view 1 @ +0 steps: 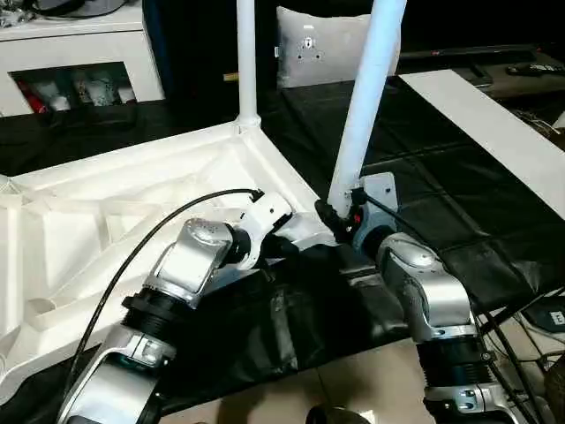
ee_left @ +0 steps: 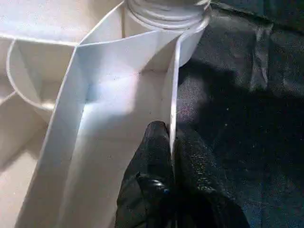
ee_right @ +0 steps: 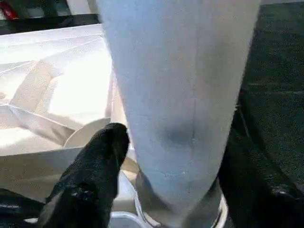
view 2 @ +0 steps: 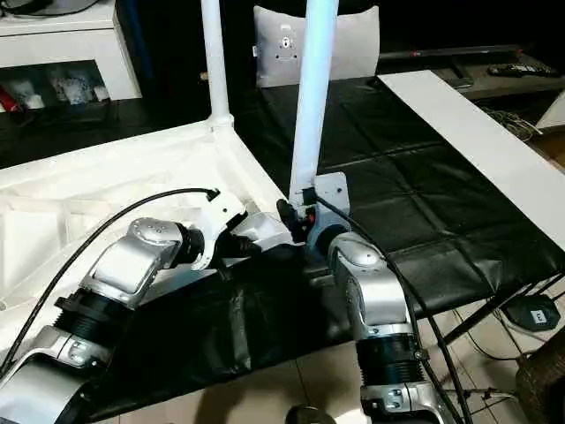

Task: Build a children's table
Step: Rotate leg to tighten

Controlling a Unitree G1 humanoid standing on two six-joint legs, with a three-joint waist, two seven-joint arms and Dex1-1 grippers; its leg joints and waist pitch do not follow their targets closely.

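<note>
The white tabletop (view 1: 132,203) lies upside down on a black cover, ribs facing up. One white leg (view 1: 246,62) stands upright in its far corner socket. A second leg (view 1: 366,97) rises from the near corner socket (ee_left: 166,19), leaning slightly to the right. My right gripper (view 1: 340,216) is set around that leg's lower end, just above the socket; the leg (ee_right: 180,95) fills the space in front of it. My left gripper (view 1: 291,231) is shut on the tabletop's raised rim (ee_left: 173,85) a short way from that corner, one black finger (ee_left: 152,156) on each side of the wall.
A grey-white pillow-like bag (view 1: 309,44) leans at the back behind the legs. A flat white board strip (view 1: 494,124) runs along the right of the black cover (view 1: 424,177). A white cabinet (view 1: 79,53) stands at the back left. Cables and floor show at the lower right.
</note>
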